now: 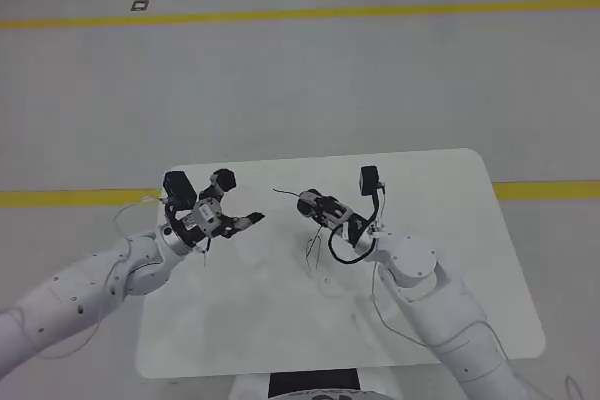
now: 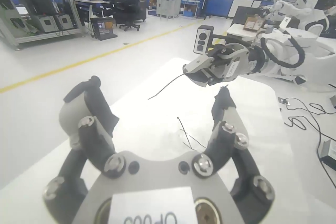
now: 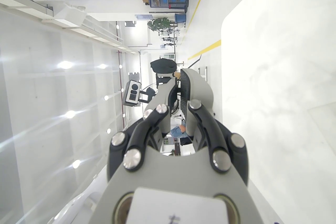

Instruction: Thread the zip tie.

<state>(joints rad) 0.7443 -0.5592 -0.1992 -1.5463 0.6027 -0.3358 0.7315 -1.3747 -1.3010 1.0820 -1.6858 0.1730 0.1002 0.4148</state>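
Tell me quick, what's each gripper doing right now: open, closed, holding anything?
Left gripper: open, holding nothing.
Right gripper: closed on the zip tie.

Zip tie point(image 1: 285, 192) point(image 2: 165, 87): thin black strip, one unlooped strand. One end is pinched between the closed fingertips of my right gripper point(image 1: 302, 203) point(image 2: 185, 72), held up over the table's point(image 1: 460, 250) far-middle area. The rest sticks out free in the air, slightly curved, tip sagging a bit, pointing toward my left side and clear of the table. Can't tell which end is the head. A few more thin black ties point(image 1: 315, 252) point(image 2: 187, 137) lie loose on the table below it, crossed over each other; count unclear.
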